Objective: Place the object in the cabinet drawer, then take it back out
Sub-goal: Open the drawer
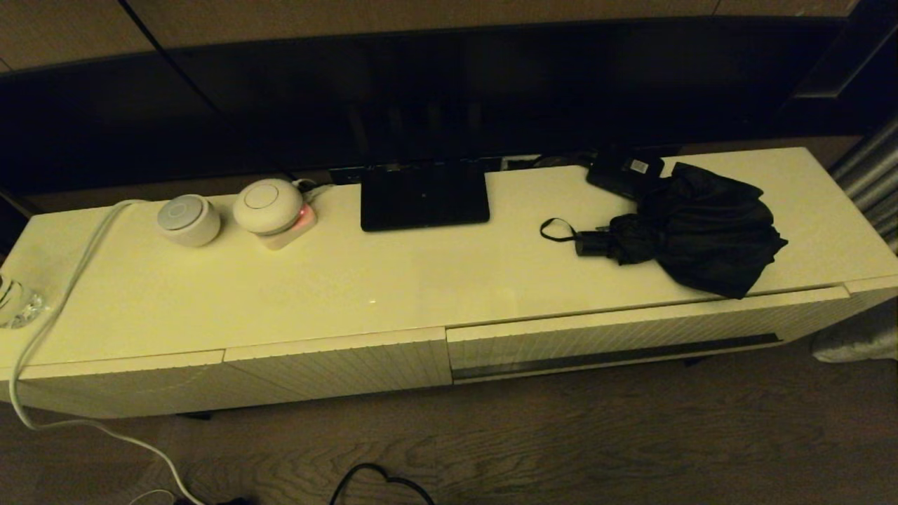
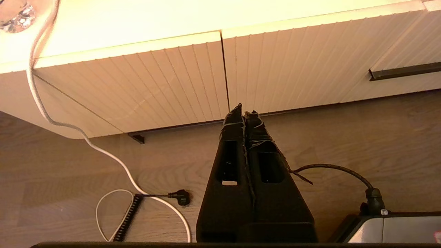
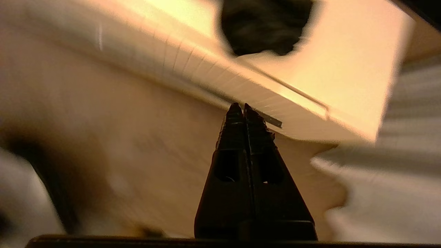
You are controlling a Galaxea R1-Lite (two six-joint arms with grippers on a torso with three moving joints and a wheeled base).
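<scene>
The black folding umbrella (image 1: 691,231) lies on the cabinet top at the right, its handle and wrist loop (image 1: 558,230) pointing left. Its canopy also shows in the right wrist view as the umbrella (image 3: 265,27). Below it the cabinet drawer (image 1: 617,337) stands slightly open, its dark handle slot (image 1: 617,355) running along the ribbed front. Neither arm appears in the head view. My left gripper (image 2: 244,112) is shut and empty, well above the floor before the cabinet's left panels. My right gripper (image 3: 240,107) is shut and empty, in front of the drawer.
On the cabinet top (image 1: 393,280) stand two round white devices (image 1: 188,219) (image 1: 268,205), a flat black stand base (image 1: 424,195) and a small black box (image 1: 624,172). A white cable (image 1: 56,308) hangs over the left end to the floor. A curtain (image 1: 870,175) hangs at the right.
</scene>
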